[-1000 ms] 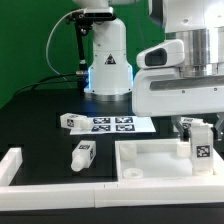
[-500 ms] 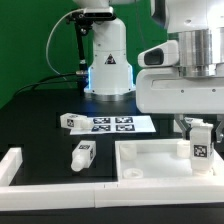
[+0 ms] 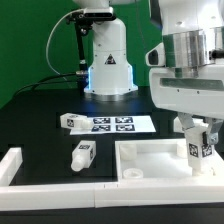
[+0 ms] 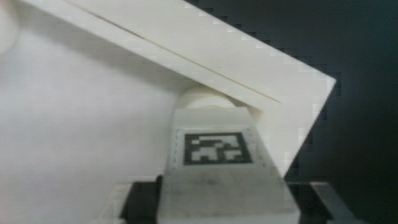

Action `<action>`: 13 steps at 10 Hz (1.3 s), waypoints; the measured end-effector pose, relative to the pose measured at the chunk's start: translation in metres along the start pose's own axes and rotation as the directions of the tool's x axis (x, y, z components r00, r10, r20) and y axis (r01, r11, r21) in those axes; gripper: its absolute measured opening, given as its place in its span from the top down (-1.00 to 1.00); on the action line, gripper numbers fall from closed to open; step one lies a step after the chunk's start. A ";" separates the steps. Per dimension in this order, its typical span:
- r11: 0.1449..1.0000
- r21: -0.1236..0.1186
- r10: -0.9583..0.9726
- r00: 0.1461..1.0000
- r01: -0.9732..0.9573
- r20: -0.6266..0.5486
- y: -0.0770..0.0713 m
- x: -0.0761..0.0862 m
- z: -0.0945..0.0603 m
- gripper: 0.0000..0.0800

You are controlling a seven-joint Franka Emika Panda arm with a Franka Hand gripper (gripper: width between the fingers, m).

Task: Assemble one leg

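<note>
At tabletop (image 3: 155, 162) corner, stubby white tagged leg (image 3: 201, 146)

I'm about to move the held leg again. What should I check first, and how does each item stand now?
1. Gripper shut on the short white plastic leg with the square marker tag: ok.
2. Leg roughly upright in the grip: ok.
3. Leg at a corner of the large white tray-like tabletop: ok, in both views.
4. Leg's lower end seated in the tabletop: ok.
5. Spare white leg lying apart from the tabletop: ok.
</note>
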State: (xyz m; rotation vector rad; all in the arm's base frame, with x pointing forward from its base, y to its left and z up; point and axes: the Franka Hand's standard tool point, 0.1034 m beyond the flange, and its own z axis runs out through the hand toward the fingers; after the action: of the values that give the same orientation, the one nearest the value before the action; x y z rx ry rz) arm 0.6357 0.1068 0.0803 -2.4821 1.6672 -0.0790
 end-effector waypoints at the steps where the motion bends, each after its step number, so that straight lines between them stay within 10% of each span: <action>1: 0.997 0.000 0.079 0.997 -0.079 0.001 0.000 0.000 0.000 0.29; 5: 0.964 0.003 0.265 0.964 -0.265 0.017 0.000 0.000 0.000 0.29; 6: 0.965 0.003 0.261 0.965 -0.261 0.017 0.000 0.000 0.000 -0.16; 9: 0.952 -0.003 -0.307 0.952 0.307 0.004 -0.003 0.003 -0.003 -0.61; 13: 0.843 -0.008 -0.538 0.843 0.538 0.001 -0.002 0.005 -0.002 -0.62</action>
State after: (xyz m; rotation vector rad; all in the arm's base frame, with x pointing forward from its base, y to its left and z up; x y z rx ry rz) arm 0.6391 0.1031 0.0828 -2.8748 0.9134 -0.1350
